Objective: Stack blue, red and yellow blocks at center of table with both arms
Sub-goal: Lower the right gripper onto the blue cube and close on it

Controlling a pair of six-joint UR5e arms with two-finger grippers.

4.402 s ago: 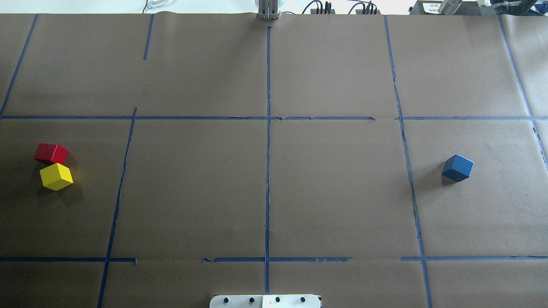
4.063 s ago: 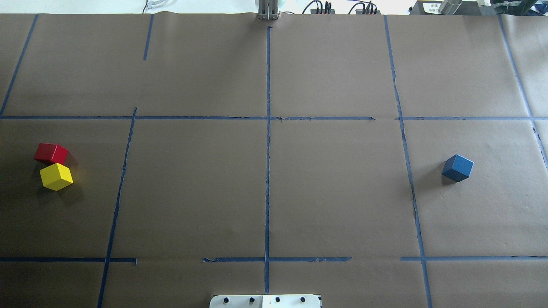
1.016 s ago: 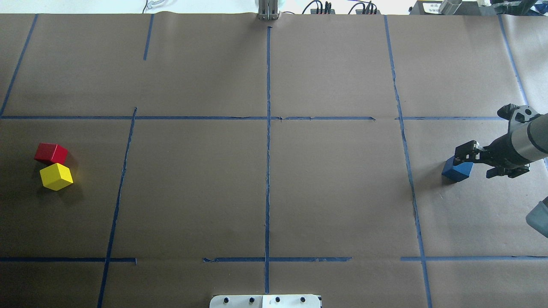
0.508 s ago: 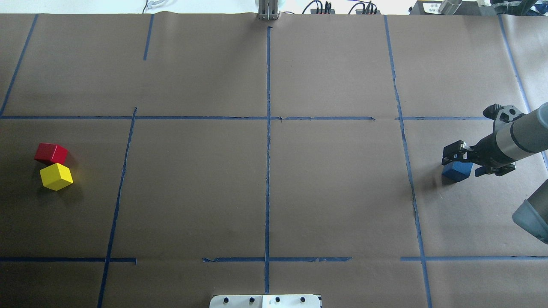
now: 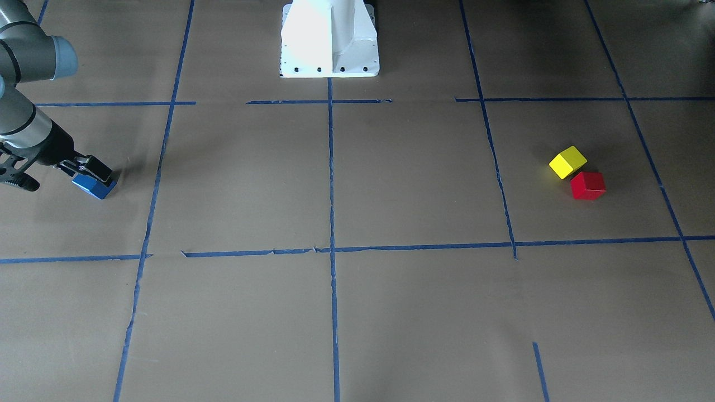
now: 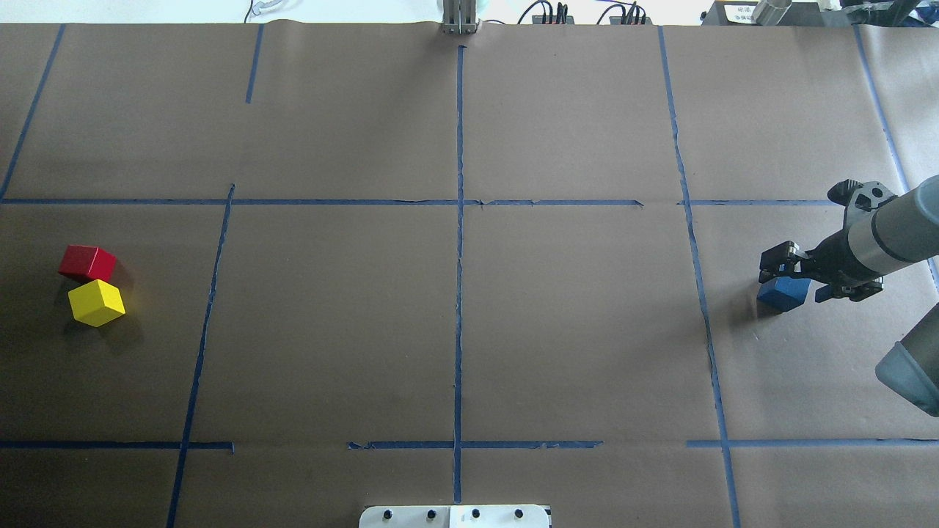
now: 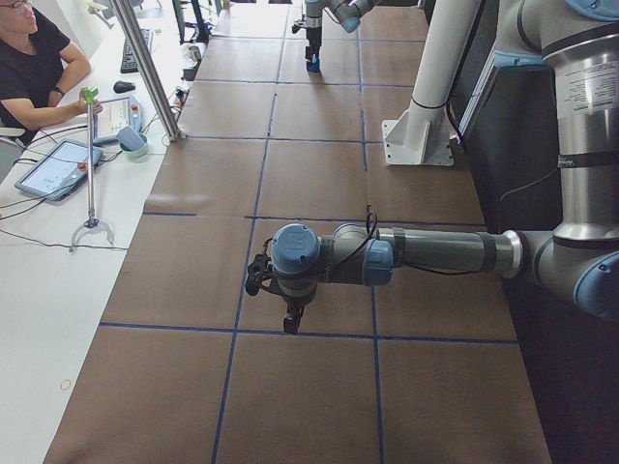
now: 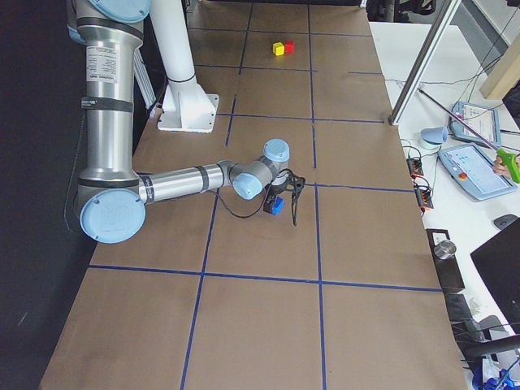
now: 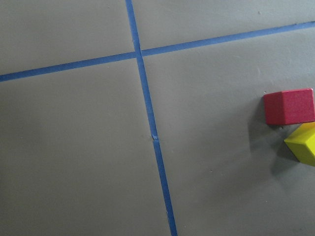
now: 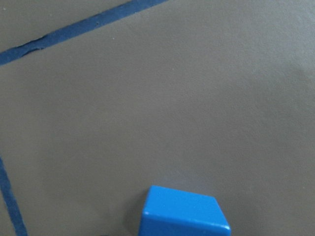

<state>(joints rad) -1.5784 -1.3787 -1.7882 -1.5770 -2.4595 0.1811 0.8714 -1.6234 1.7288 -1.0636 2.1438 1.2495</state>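
Blue block (image 6: 782, 293) just below right pincer (image 6: 801, 279)

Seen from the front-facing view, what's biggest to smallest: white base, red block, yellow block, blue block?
White base; then red block and yellow block, alike; blue block unsure, the right gripper covers part.

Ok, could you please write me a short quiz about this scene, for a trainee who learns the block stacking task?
1. True or false: the red block lies beside the yellow block, on the robot's left side.
2. Which block are the right fingers at? A red block, B yellow block, C blue block.
3. How many blocks stand at the centre of the table now?
Key: 1 true; 2 C; 3 none.
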